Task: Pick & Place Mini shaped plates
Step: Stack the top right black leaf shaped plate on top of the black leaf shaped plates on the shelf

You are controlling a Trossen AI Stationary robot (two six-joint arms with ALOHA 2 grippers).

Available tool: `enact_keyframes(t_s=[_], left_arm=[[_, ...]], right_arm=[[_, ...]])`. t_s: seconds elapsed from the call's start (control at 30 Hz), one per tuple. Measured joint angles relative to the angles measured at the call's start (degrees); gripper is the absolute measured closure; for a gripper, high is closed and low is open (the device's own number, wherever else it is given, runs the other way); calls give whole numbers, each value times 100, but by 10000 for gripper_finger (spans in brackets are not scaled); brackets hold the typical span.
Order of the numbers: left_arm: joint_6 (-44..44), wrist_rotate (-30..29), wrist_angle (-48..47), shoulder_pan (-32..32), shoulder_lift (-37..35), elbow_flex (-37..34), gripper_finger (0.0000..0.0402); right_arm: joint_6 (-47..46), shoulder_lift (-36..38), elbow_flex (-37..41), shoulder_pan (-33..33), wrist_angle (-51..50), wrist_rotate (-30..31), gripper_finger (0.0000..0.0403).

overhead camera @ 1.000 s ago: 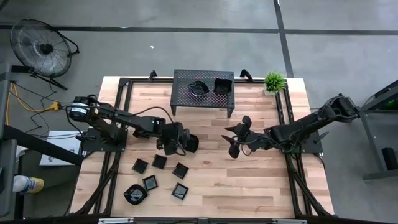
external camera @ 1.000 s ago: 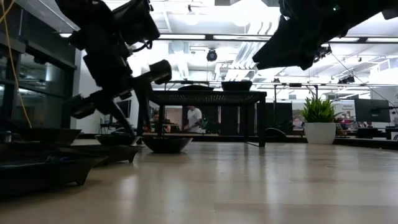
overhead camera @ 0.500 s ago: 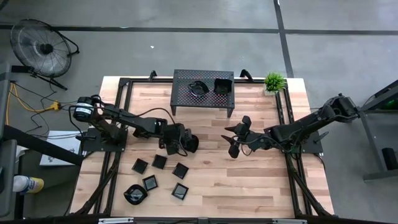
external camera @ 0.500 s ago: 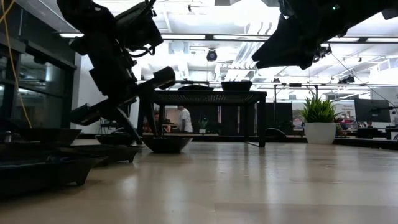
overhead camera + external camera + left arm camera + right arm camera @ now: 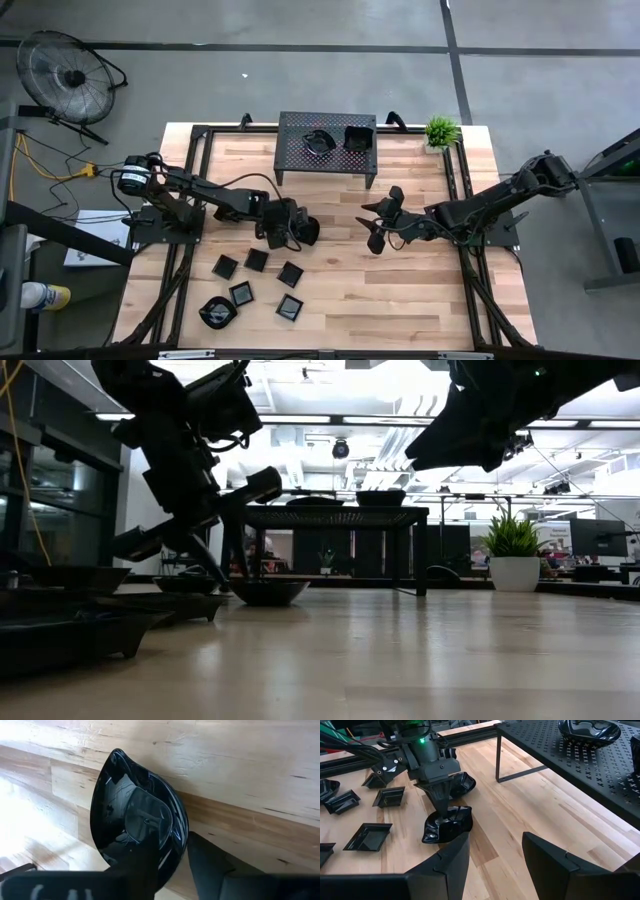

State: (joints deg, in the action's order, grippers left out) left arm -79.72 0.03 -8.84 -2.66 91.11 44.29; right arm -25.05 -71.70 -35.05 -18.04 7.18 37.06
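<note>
High view, left to right: five small mini shaped plates (image 5: 257, 259) lie loose on the table's (image 5: 400, 300) near-left part, plus a bigger wavy dish (image 5: 217, 313) at the front edge. Left gripper (image 5: 290, 232) is just beyond that cluster, down on a teardrop plate (image 5: 137, 817). Left wrist view shows one finger inside the bowl and the other outside the rim, so the jaws straddle the edge. Can't tell if they've pinched it or are only around it; plate sits on the wood in the low view. Another wavy plate (image 5: 449, 824) sits right next to that gripper in the right wrist view.

Rack (image 5: 326, 143) at the table's far middle holds two plates: a round one (image 5: 318, 142) and a square one (image 5: 357, 137).

Right gripper (image 5: 378, 226) hovers mid-table, jaws part open, holding nothing.

For the grab, my read: glossy thin rim, likely to slip. Seat the fingers deep over the edge before squeezing, close fully, then lift straight up and clear of the neighbouring plate before swinging toward the rack. Watch for the plate pivoting in the pinch.
</note>
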Motion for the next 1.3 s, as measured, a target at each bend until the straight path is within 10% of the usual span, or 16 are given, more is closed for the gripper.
enact_keyframes(t_s=[0.53,1.3], left_arm=[[68,59,-26,1,-4,0,398],[429,-203,-33,-2,-280,2,401]], right_arm=[[-40,-2,0,0,-2,0,226],[-49,-2,0,0,-2,0,226]])
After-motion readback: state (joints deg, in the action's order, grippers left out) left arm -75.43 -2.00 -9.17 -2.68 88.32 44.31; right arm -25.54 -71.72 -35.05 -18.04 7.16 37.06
